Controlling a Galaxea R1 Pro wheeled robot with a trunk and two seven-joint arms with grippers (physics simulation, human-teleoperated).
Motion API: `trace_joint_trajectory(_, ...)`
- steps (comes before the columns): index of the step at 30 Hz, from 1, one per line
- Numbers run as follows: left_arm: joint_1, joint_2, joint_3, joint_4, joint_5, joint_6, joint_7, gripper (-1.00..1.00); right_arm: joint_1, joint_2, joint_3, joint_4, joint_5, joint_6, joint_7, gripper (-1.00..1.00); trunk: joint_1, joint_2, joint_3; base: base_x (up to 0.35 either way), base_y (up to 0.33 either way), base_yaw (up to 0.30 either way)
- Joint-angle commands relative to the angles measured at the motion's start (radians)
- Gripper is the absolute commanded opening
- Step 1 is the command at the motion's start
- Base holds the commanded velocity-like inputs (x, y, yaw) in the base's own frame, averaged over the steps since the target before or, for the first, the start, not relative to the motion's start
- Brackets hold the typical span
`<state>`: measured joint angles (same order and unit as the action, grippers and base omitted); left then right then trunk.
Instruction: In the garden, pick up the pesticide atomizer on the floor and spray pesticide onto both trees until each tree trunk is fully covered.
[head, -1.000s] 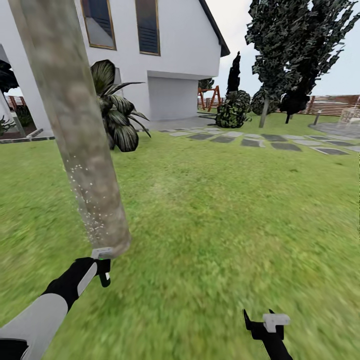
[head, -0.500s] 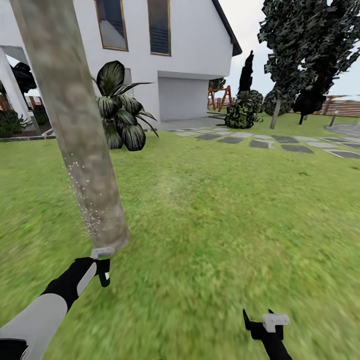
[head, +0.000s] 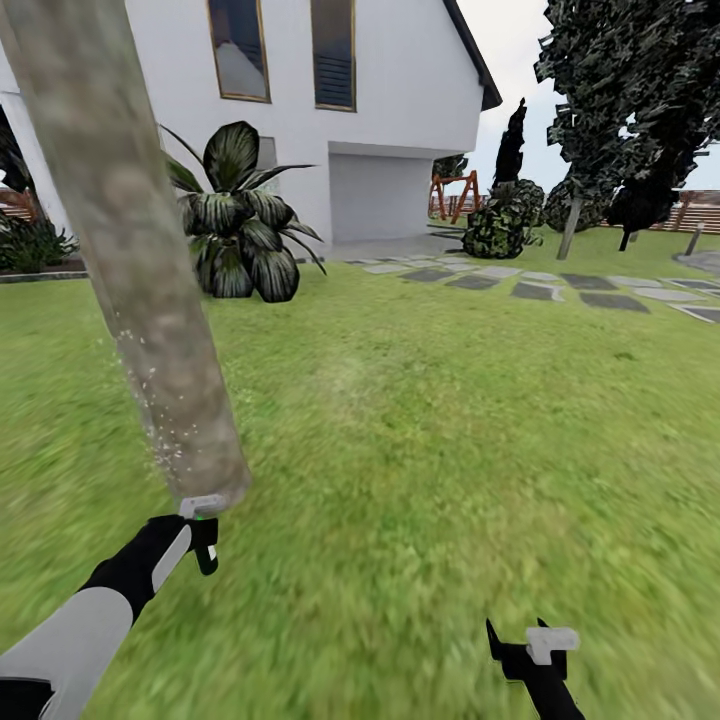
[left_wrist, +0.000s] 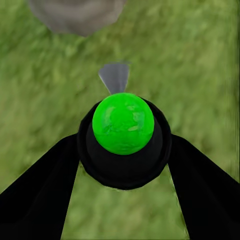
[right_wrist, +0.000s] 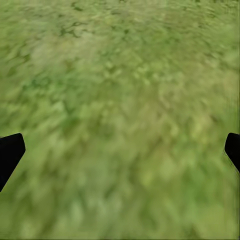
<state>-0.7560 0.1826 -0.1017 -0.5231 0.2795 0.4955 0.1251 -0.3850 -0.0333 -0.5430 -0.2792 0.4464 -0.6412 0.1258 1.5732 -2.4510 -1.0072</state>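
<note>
A: What is different from a second ago?

B: The whole picture slid to the right, so the camera turned. The house (head: 330, 100) and the far tree (head: 610, 90) now sit more to the right. The arms look the same in the picture.

A: What is the biggest thing?

B: The grass (head: 450, 420). It is green and blurry and goes all the way to the house. Flat grey stones (head: 530, 285) lie far off on the right.

A: And the near tree?

B: Its trunk (head: 130, 250) is thick and leans, on the left. Tiny white specks of spray (head: 160, 420) sit low on its left side.

A: Where is the sprayer?

B: The sprayer (left_wrist: 123, 124) is in the left claw (head: 203, 528), just below the trunk's bottom. It has a green ball top in a black ring. The two black fingers (left_wrist: 35, 195) pinch it from both sides.

A: And the right claw?

B: The right claw (head: 530, 640) is near, low on the right, over bare grass. Its fingers (right_wrist: 9, 152) are spread wide with nothing between them.
</note>
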Motion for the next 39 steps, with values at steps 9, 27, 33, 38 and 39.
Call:
trace_joint_trajectory(9, 0.001, 0.000, -0.001, 0.000, 0.000, 0.000, -0.001, -1.00, 0.000, 0.000, 0.000, 0.000, 0.000, 0.000, 0.000, 1.00, 0.000, 0.000, 0.000, 0.240, -0.194, 0.000)
trace_joint_trajectory(27, 0.001, 0.004, 0.002, -0.002, 0.001, 0.001, 0.000, -1.00, 0.000, 0.001, 0.000, 0.000, 0.000, 0.000, 0.000, 1.00, 0.000, 0.000, 0.000, 0.218, -0.203, 0.148)
trace_joint_trajectory(33, 0.001, 0.016, 0.040, 0.000, -0.001, 0.002, 0.001, -1.00, 0.000, 0.001, 0.000, 0.000, 0.000, 0.000, 0.000, 1.00, 0.000, 0.000, 0.000, 0.031, -0.269, 0.277)
trace_joint_trajectory(38, 0.001, 0.018, 0.043, 0.000, 0.000, 0.000, 0.001, -1.00, 0.000, 0.001, 0.000, 0.000, 0.000, 0.000, 0.000, 1.00, 0.000, 0.000, 0.000, 0.125, -0.271, 0.277)
trace_joint_trajectory(39, 0.001, 0.018, 0.043, -0.001, 0.000, 0.000, 0.001, -1.00, 0.000, 0.001, 0.000, 0.000, 0.000, 0.000, 0.000, 1.00, 0.000, 0.000, 0.000, 0.141, -0.271, 0.277)
